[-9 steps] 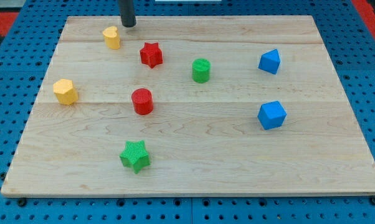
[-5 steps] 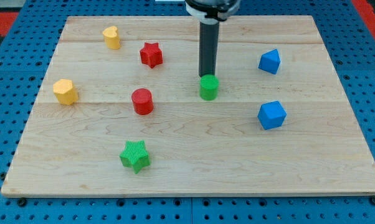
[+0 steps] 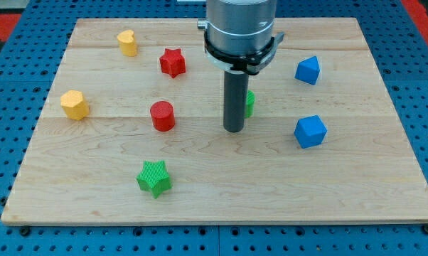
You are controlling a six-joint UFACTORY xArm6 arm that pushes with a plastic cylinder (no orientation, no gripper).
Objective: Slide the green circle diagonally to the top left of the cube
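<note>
The green circle (image 3: 249,104) stands near the board's middle, mostly hidden behind my dark rod; only its right edge shows. My tip (image 3: 233,129) rests on the board just below and left of it, touching or nearly so. The blue cube (image 3: 310,131) lies to the right of the tip, apart from the green circle. The arm's grey body fills the top centre of the view.
Another blue block (image 3: 307,70) sits at upper right. A red star (image 3: 172,62) and a yellow heart (image 3: 127,43) are at upper left, a red cylinder (image 3: 162,116) left of the tip, a yellow hexagon (image 3: 75,104) at far left, a green star (image 3: 154,177) at lower left.
My tip moved from the top left of the board to behind the green circle, pushed it down and right, and now stands at its lower left.
</note>
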